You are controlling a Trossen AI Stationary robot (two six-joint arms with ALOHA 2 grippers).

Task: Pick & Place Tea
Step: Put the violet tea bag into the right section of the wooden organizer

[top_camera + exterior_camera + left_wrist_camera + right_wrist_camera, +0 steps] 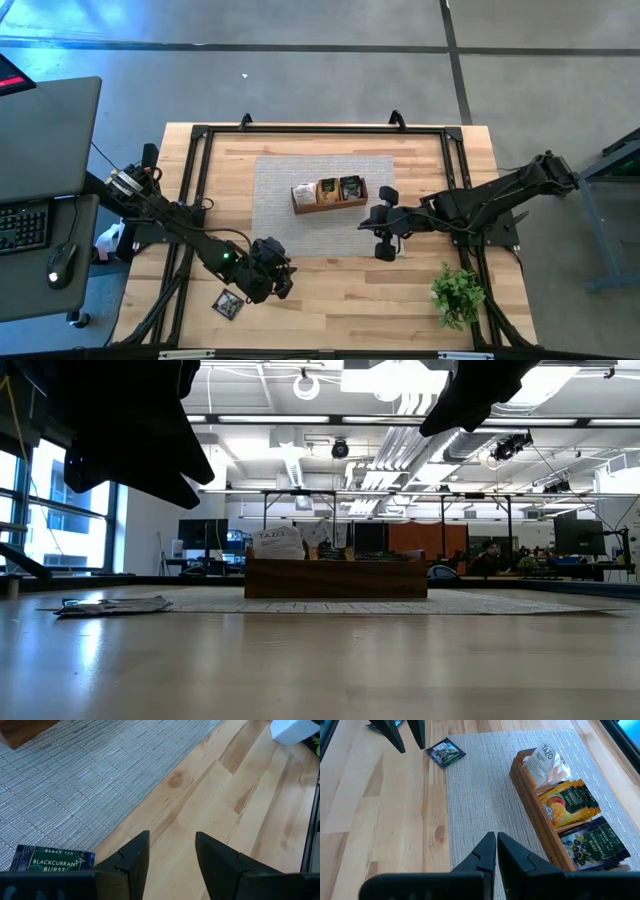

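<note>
- Pale wooden tabletop (pixel 340 290) fills the middle of the high view, with a grey woven mat (pixel 300 180) at its centre and concrete floor around it.
- We see a brown wooden tray (pixel 329 203) at the centre of that view, its three compartments holding upright tea sachets: white, yellow mango, dark blackcurrant.
- One loose blackcurrant tea sachet (pixel 228 303) lies flat at the lower left, off the mat, just beside the left gripper (pixel 271 283). In the left wrist view another loose sachet's glossy dark paper (pixel 52 860) shows at the lower left corner.
- Left gripper fingers (pixel 135 862) stand apart, empty, above bare wood.
- Right gripper (pixel 496 851) hovers right of the tray with its fingers together, waiting.
- A small green plant (pixel 458 296) sits at the lower right.
- We judge the step to be picking up a loose sachet: centre the open fingers over it, come down square, and pinch an edge, since thin flat paper on smooth wood tends to slide.
</note>
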